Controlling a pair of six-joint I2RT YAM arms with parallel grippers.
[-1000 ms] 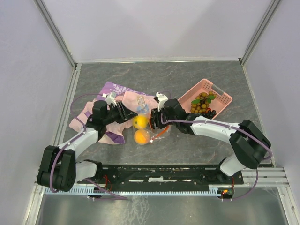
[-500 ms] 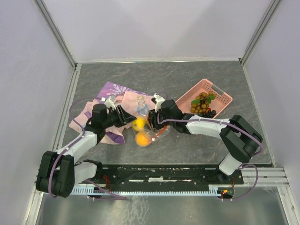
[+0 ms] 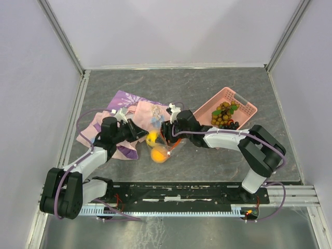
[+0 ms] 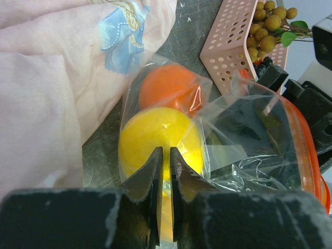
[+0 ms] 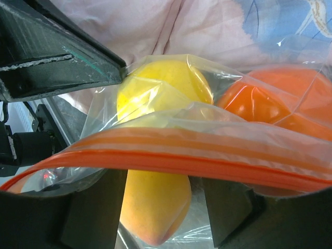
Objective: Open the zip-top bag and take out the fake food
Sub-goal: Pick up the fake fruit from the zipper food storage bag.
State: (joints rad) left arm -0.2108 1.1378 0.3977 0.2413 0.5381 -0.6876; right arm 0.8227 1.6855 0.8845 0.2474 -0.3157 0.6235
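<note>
The zip-top bag lies on the table beside the cloth, clear, with an orange-red zip strip. Inside it are fake food pieces: a yellow fruit, an orange and a peach-like fruit. My left gripper is pinched shut on the bag's plastic at its closed end, in front of the yellow fruit. My right gripper is open at the bag's mouth, its fingers either side of the peach-like fruit, with the zip strip lying across them. The orange sits to the right.
A pink perforated basket holding tan and dark grape bunches stands right of the bag. A pink-purple patterned cloth lies crumpled under and behind my left arm. Pale lilac walls enclose the table.
My left gripper has closed on the bag's end. My right gripper has pushed left into the bag mouth and widened. The bag and fruits have barely shifted.
</note>
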